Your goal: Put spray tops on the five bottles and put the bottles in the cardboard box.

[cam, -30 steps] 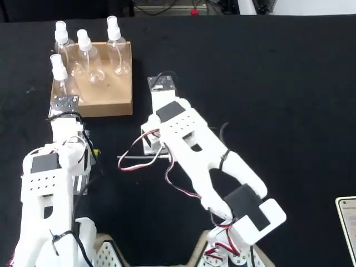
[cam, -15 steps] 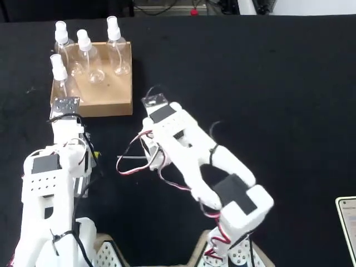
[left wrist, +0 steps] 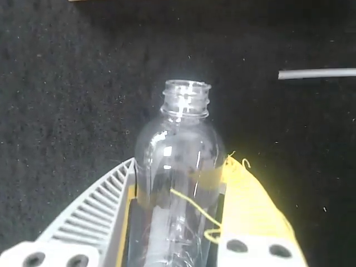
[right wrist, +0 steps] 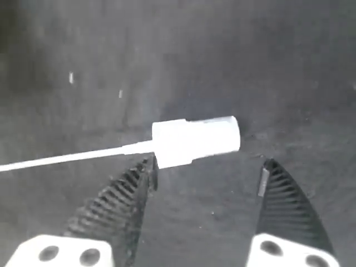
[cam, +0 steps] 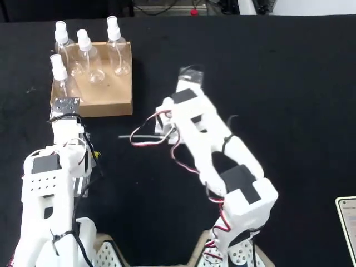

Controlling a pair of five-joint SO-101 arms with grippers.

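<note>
"Where does the spray top (right wrist: 194, 142) lie from your right gripper (right wrist: 210, 167)?"

"It's flat on the black cloth, just ahead of my spread fingertips and facing the gap. Its dip tube (right wrist: 67, 158) trails out past one finger. The long axis runs finger to finger, so I judge the wrist needs turning before I close."

"And the bottle (left wrist: 181, 139)?"

"Uncapped and pinched in my left gripper (left wrist: 179, 178), near the cardboard box (cam: 105, 104) and well apart from the top. My right arm is nearer."

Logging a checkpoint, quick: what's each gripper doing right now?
Left gripper: shut on the uncapped bottle.
Right gripper: open, close to the spray top, holding nothing.
</note>
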